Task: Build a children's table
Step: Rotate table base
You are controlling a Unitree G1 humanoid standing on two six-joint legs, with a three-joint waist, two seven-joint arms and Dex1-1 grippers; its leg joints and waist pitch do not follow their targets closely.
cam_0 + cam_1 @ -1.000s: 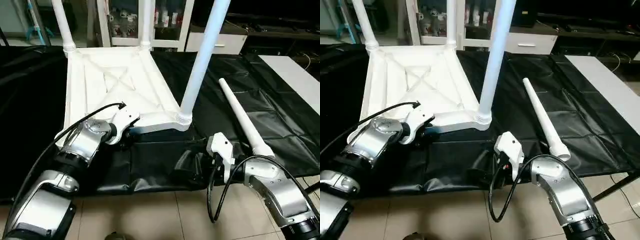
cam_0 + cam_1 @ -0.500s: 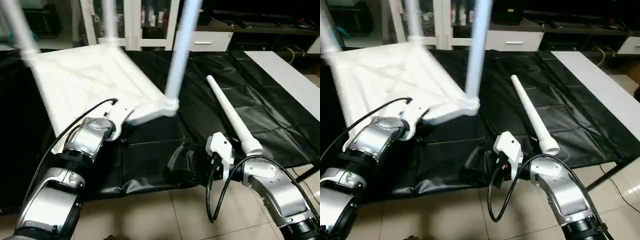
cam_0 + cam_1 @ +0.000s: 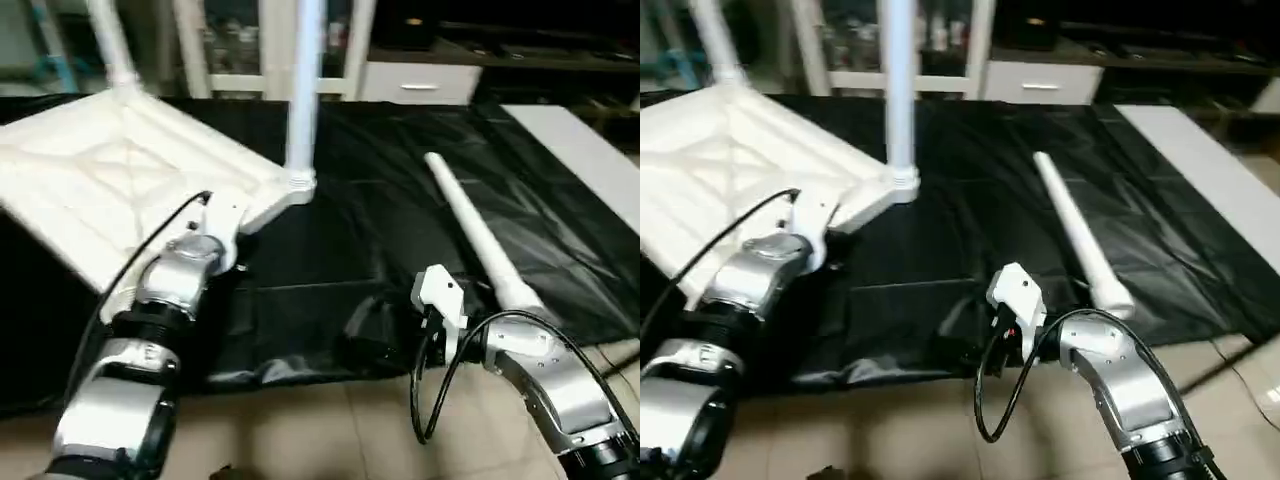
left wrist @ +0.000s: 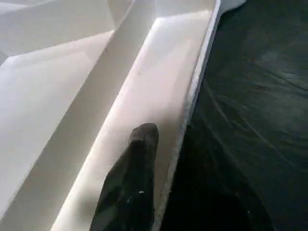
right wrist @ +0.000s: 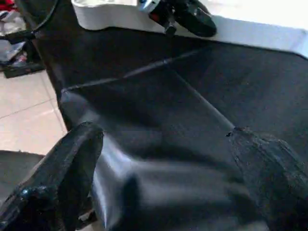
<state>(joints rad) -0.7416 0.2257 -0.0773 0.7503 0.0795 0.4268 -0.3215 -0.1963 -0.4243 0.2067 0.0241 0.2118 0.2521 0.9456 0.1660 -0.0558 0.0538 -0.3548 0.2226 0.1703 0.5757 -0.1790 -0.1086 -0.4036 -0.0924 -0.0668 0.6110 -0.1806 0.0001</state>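
- Grip of the left gripper [image 4: 159, 159]: its black fingers [image 4: 132, 185] pinch the thin rim of the white plastic children's table top [image 3: 110, 190]. One finger lies inside the ribbed trough against the rim wall; the other is hidden beneath the edge.
- Right gripper [image 5: 163, 159]: its two black fingers are spread wide above the crinkled black cloth covering the worktable [image 3: 400, 230], holding nothing and touching nothing.
- The square table top lies upside down on the black cloth, on the robot's left, its X-ribbed underside facing up and one corner pointing towards the middle of the worktable.
- Tapered white tube legs [image 3: 303, 90] stand upright in round corner sockets; two are plainly seen, one at the right-hand corner and one at the far corner.
- A loose white tapered leg [image 3: 480, 235] lies flat on the cloth, well apart from the top, its wide end near the right forearm.
- The silver left forearm [image 3: 175, 290] reaches forward to the table top's near edge.
- The silver right forearm [image 3: 545, 375] sits low at the worktable's front edge, wrist bent inward.
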